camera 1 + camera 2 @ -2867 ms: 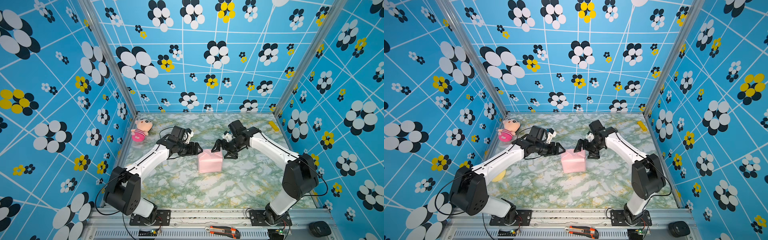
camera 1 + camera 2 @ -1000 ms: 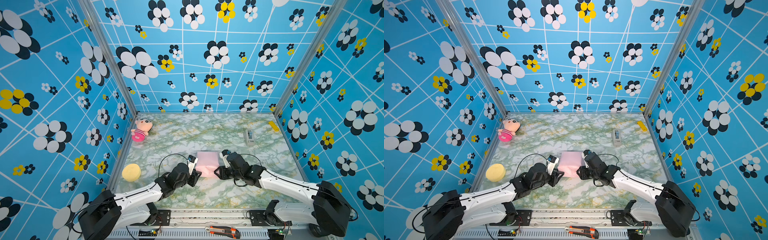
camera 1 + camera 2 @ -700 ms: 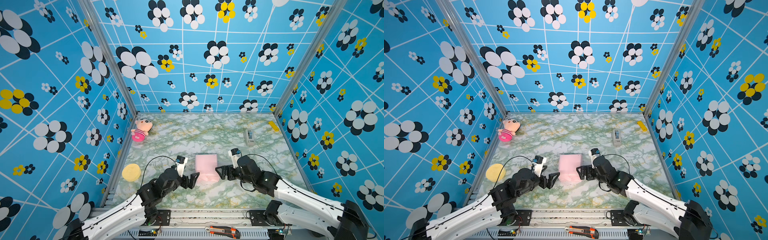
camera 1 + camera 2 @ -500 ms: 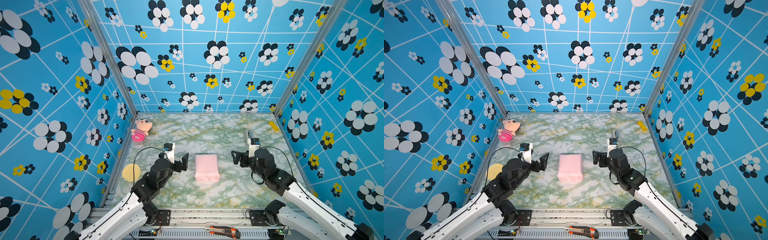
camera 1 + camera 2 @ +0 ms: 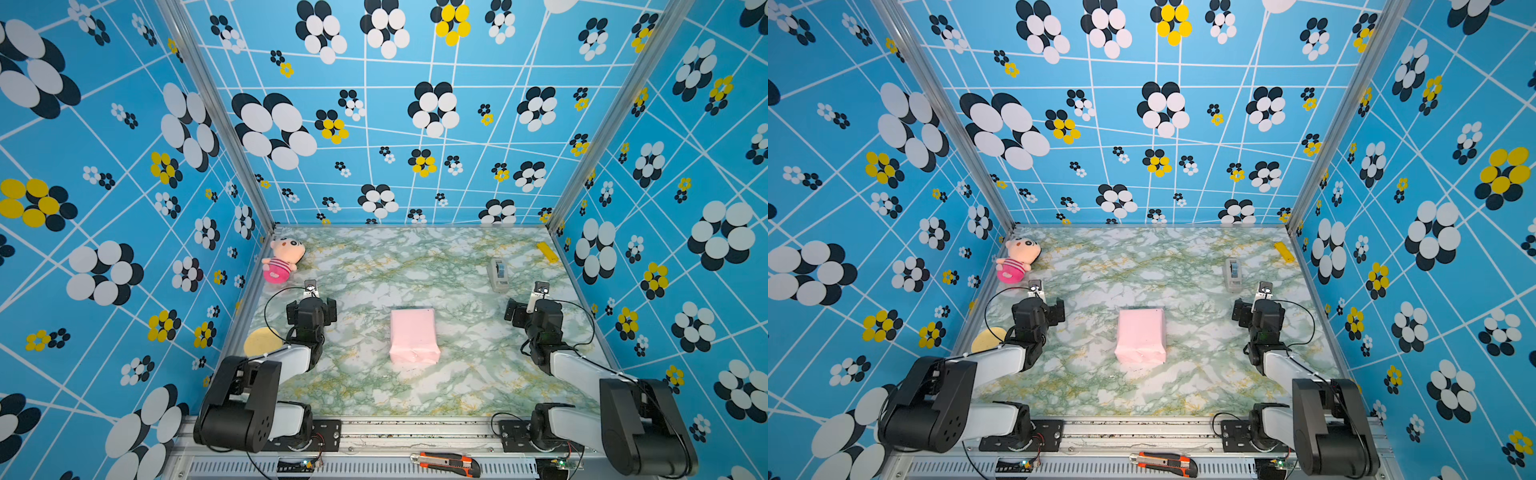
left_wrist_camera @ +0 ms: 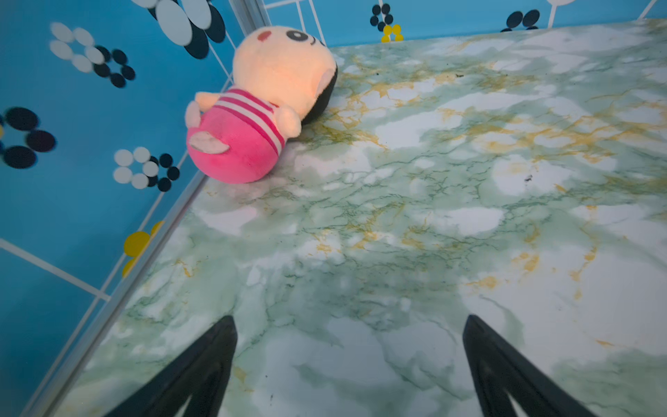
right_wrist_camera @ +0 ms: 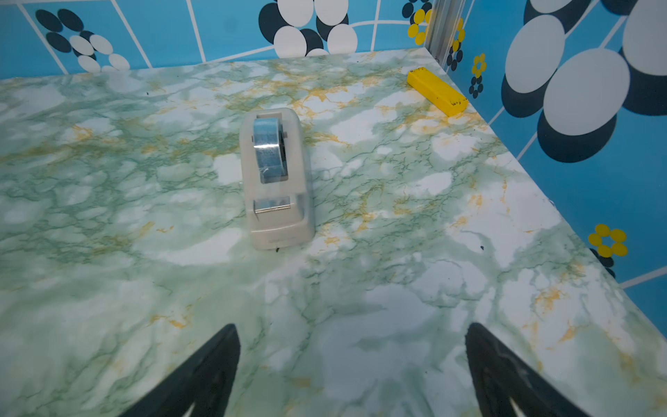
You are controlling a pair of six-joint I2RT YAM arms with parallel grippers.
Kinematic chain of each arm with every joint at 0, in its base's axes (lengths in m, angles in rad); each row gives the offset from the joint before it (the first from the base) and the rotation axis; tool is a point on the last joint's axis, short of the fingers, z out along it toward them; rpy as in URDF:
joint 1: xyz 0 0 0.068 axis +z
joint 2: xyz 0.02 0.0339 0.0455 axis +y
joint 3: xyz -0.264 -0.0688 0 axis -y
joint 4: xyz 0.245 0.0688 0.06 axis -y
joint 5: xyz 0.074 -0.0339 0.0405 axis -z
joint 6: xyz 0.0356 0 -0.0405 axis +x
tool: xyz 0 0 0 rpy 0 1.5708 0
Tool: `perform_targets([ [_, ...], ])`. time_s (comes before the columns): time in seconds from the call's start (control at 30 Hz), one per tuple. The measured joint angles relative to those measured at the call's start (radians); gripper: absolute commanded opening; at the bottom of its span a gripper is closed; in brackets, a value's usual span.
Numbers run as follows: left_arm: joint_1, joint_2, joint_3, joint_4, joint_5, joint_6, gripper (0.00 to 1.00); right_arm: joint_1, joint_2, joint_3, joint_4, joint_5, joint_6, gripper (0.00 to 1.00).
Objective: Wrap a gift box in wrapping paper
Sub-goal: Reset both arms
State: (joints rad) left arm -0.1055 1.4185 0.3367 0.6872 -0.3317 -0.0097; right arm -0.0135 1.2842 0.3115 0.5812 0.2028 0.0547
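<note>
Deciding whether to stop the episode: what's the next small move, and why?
Likely just settle both arms at rest, nothing more on the parcel. The wrapping paper forms a closed pink parcel with no black showing; the left gripper and right gripper are open, empty and well apart from it.

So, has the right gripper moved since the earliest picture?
Yes. The right gripper has drawn back from the wrapped gift box toward the right wall and now sits just camera-side of the tape dispenser.

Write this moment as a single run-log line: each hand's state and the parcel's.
left hand: open, empty | right hand: open, empty | wrapping paper: pink box-shaped parcel, between hands, untouched | gift box: hidden
</note>
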Motion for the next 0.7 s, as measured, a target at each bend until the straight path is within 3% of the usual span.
perform_targets([
  [0.1, 0.029, 0.114, 0.009, 0.134, 0.069, 0.003, 0.99, -0.015, 0.097, 0.045, 0.063, -0.059, 0.0, 1.0],
  [0.23, 0.056, 0.126, 0.011, 0.183, 0.127, -0.007, 0.99, -0.009, 0.244, 0.05, 0.269, -0.126, -0.014, 1.0],
  [0.7, 0.062, 0.126, 0.014, 0.227, 0.153, -0.008, 0.99, -0.008, 0.26, 0.061, 0.299, -0.158, -0.015, 0.99],
])
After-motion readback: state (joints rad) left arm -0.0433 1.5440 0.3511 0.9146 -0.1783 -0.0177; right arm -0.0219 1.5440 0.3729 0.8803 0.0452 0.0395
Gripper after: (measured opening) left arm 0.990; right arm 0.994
